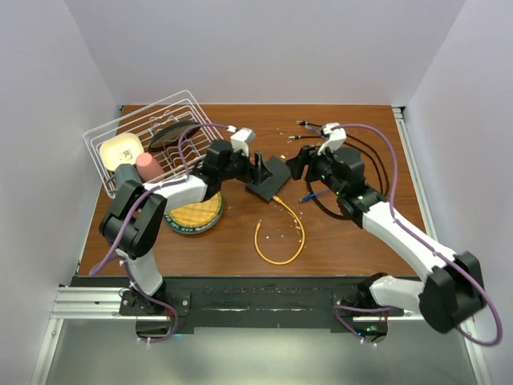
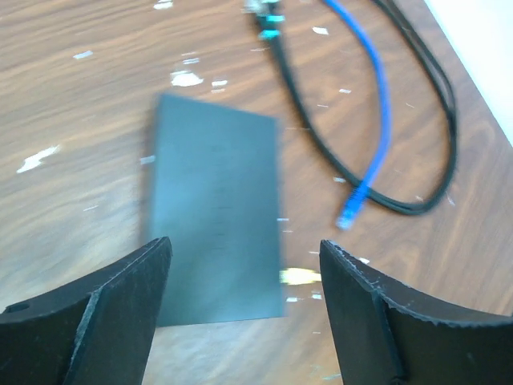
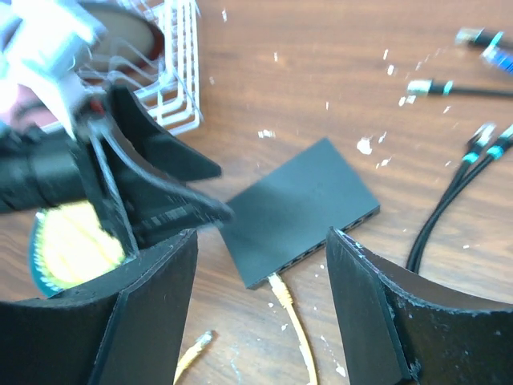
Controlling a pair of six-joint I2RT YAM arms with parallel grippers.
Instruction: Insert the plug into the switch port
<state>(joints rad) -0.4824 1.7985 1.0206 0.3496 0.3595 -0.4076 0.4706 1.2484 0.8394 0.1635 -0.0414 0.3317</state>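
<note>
Left arm (image 1: 180, 191), right arm (image 1: 401, 233) — bent toward switch (image 1: 271, 178).

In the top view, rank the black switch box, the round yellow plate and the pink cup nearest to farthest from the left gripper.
1. Black switch box, right beside the left gripper.
2. Round yellow plate, nearer the bases, to its left.
3. Pink cup, far left at the wire rack.

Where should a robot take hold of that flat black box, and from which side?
From above, probably, pinching the black box across its shorter width: it lies flat, so only thin edges offer grip. Keep clear of the yellow cable entering its socket edge.
</note>
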